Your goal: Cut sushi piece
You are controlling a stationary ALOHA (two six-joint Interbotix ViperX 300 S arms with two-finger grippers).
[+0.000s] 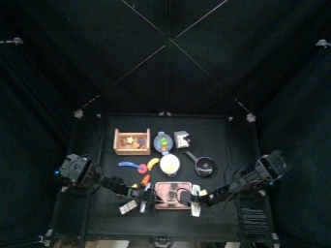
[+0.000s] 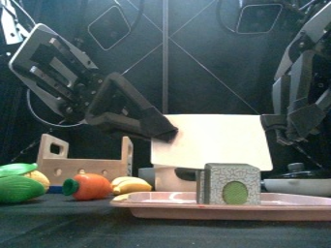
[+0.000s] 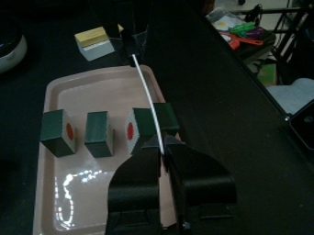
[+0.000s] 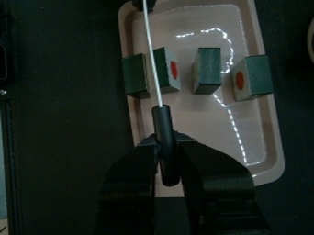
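Observation:
A row of green-walled sushi pieces with red or green centres (image 4: 211,72) lies on the pink tray (image 4: 252,147). A white knife (image 2: 214,140) stands edge-down across the row. Its blade (image 4: 150,46) sits in the seam between the end piece (image 4: 132,73) and the one beside it (image 4: 174,72). My right gripper (image 4: 162,138) is shut on the knife's black handle. My left gripper (image 3: 168,154) comes from the other side and is shut on the blade's far end (image 3: 141,78). In the front view the nearest sushi piece (image 2: 230,184) hides the rest of the row.
A wooden holder (image 2: 84,155) and toy vegetables stand left of the tray: green (image 2: 15,184), orange (image 2: 88,184), yellow (image 2: 130,184). Behind the tray lie a bowl (image 1: 165,141) and a black pan (image 1: 203,167). A cream block (image 3: 92,41) sits past the tray's corner.

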